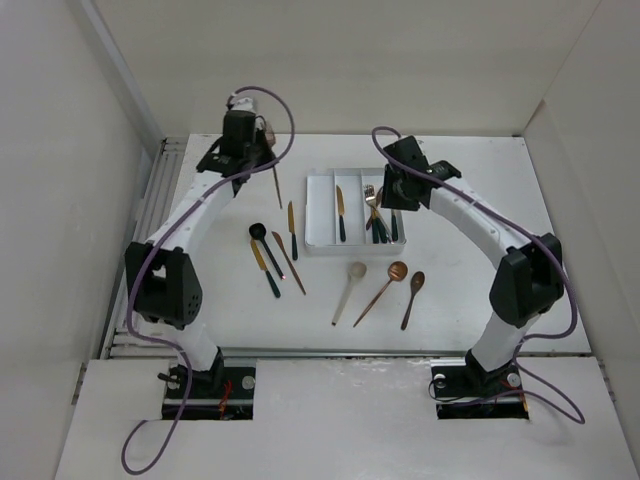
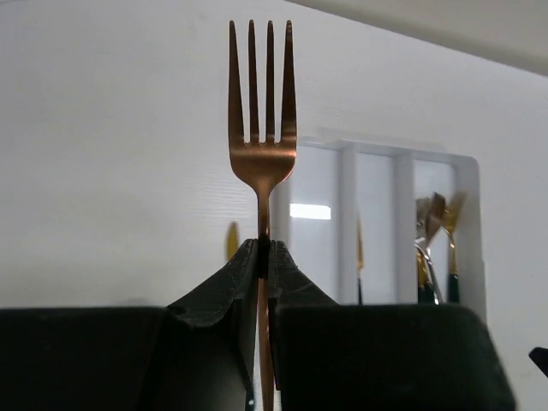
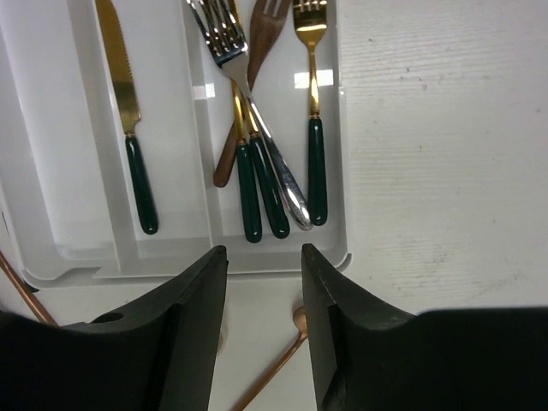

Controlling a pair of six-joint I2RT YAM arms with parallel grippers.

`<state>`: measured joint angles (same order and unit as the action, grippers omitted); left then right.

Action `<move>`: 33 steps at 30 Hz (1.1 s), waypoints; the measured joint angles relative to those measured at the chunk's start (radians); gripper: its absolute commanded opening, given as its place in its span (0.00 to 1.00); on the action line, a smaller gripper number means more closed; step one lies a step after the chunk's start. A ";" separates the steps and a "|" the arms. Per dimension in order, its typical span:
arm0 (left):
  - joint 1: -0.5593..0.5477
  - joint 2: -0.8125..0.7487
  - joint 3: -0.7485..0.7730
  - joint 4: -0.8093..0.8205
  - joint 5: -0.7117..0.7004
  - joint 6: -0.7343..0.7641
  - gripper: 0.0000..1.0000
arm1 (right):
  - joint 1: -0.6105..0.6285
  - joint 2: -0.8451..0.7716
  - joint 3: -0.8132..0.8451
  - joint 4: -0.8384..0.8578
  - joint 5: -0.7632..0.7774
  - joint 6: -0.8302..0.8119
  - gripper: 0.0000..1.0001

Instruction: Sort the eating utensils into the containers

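My left gripper [image 1: 266, 150] is shut on a copper fork [image 1: 277, 185], held at the far left of the table, left of the white tray [image 1: 322, 243]. In the left wrist view the fork [image 2: 261, 163] stands tines up between the closed fingers [image 2: 244, 265]. My right gripper [image 3: 264, 257] is open and empty above the tray's right compartment. It also shows in the top view [image 1: 393, 200]. The tray's middle compartment holds one knife [image 3: 128, 128]. The right one holds several forks [image 3: 257, 171]. The left compartment [image 1: 320, 205] is bare.
Left of the tray lie a black spoon [image 1: 258, 232], a gold knife [image 1: 292, 228] and two more slim utensils [image 1: 267, 270]. In front of it lie a cream spoon [image 1: 350, 292], a copper spoon [image 1: 385, 290] and a brown spoon [image 1: 413, 298]. White walls enclose the table.
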<state>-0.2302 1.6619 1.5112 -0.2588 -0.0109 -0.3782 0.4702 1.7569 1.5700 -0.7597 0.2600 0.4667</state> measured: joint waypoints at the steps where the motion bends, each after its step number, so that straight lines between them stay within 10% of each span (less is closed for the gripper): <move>1: -0.030 0.028 0.023 0.011 0.012 -0.004 0.00 | -0.002 -0.014 -0.017 0.003 0.007 0.008 0.46; 16: -0.207 0.389 0.116 0.116 0.128 -0.021 0.00 | -0.011 -0.241 -0.277 -0.010 0.092 0.141 0.46; 23: -0.218 0.426 0.118 0.120 0.129 -0.051 0.48 | -0.011 -0.273 -0.302 -0.049 0.119 0.157 0.59; 33: -0.224 0.426 0.141 0.071 0.083 -0.066 0.53 | -0.011 -0.521 -0.653 -0.093 -0.023 0.250 0.52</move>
<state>-0.4541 2.0880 1.6524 -0.1875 0.0719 -0.4442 0.4591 1.2358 0.9165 -0.8528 0.2375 0.7170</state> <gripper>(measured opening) 0.528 0.541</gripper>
